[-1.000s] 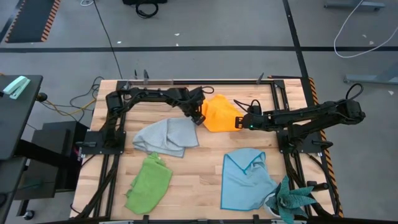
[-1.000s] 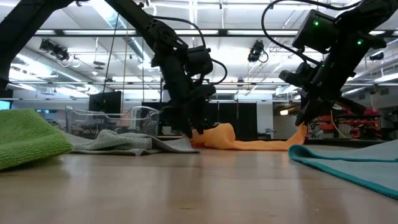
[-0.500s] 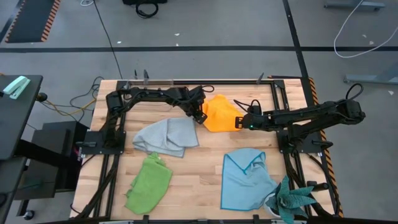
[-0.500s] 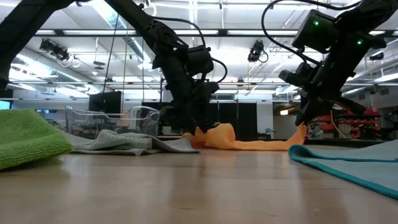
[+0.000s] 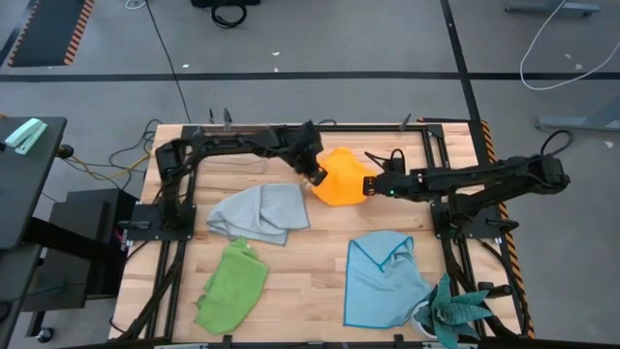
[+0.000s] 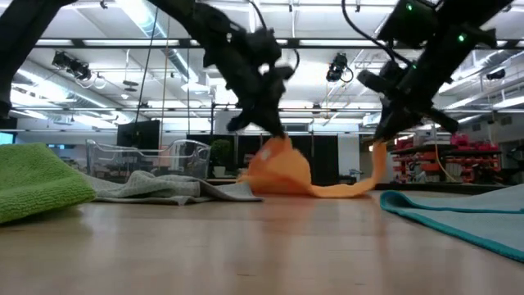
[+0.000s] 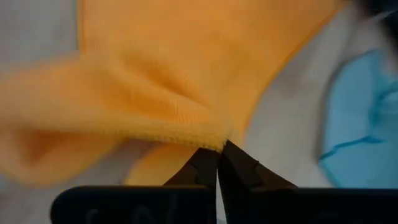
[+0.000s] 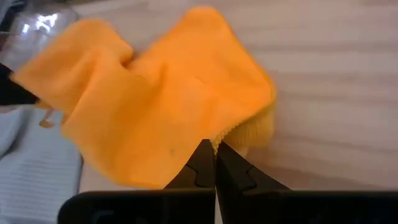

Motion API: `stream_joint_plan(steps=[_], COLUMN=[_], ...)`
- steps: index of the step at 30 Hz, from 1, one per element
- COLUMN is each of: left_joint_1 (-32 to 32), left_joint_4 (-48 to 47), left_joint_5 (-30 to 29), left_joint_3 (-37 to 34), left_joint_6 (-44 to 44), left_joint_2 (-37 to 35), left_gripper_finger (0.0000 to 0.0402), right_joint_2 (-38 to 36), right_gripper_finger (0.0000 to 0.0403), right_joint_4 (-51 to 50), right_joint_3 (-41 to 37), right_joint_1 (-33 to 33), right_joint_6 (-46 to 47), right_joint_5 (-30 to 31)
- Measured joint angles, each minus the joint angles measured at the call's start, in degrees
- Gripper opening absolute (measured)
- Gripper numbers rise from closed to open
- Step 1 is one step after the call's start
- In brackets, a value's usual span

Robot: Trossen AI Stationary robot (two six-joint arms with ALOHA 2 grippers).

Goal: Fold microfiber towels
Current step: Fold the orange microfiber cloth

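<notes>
The orange-yellow towel (image 5: 342,177) lies at the table's far middle, pulled up at two ends between my grippers. My left gripper (image 5: 316,175) is shut on its left side, and my right gripper (image 5: 371,186) is shut on its right side. In the low view the towel (image 6: 282,172) peaks under the left gripper (image 6: 274,135) and rises as a strip to the right gripper (image 6: 378,141), while its sagging middle rests on the table. The grey towel (image 5: 260,211) lies folded at the middle left, the lime green towel (image 5: 232,284) lies crumpled at the near left, and the light blue towel (image 5: 383,276) lies mostly flat at the near right with a corner folded over. My left gripper pinches the orange towel's stitched edge (image 7: 205,138) between its two fingertips, slanting down from the far left. The cloth bunches into folds at the pinch and hangs below it. My right gripper pinches the towel's opposite edge (image 8: 227,134) at its fingertips, slanting down from the right. That end is lifted clear and a slack strip (image 6: 372,168) runs down to the table.
A teal spiky plant (image 5: 455,310) stands at the near right corner beside the blue towel. A clear plastic box (image 6: 155,156) shows behind the grey towel in the low view. Bare wood lies between the towels at the table's middle.
My left gripper has shut on the orange towel's left edge and gone up, pulling that side into a peak. My right gripper has risen a little with its end. The towel's middle has stayed on the table.
</notes>
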Motion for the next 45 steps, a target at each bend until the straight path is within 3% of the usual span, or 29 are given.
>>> stream_joint_plan(steps=[13,20,27,32,38,45], left_joint_1=[4.5,7.8,13.3,18.9,20.7,18.4], left_joint_4=[-6.3,-7.9,-7.5,-7.7,-7.9,-11.4], left_joint_5=[-2.2,-2.1,0.1,1.8,6.0,6.4], left_joint_3=[8.8,14.9,23.7,28.8,30.4,30.4], left_joint_6=[5.3,7.3,7.0,2.8,-0.5,0.5], left_joint_2=[-6.5,-6.8,-6.7,-3.9,0.2,4.6], left_gripper_finger=[0.0004,0.0003,0.0003,0.0002,0.0002,0.0002], right_joint_2=[-1.2,-3.3,-4.0,-3.8,-2.7,0.4], right_gripper_finger=[0.0,0.0,0.0,0.0,0.0,0.0], right_joint_4=[-29.4,-33.8,-34.2,-31.6,-27.6,-28.7], right_joint_3=[20.8,28.7,36.5,41.8,44.2,40.1], right_joint_1=[-1.6,-6.1,-16.6,-27.1,-37.5,-38.9], right_joint_6=[-7.9,-15.7,-28.7,-38.7,-44.1,-43.6], right_joint_5=[9.4,11.6,11.9,8.1,-2.0,-9.9])
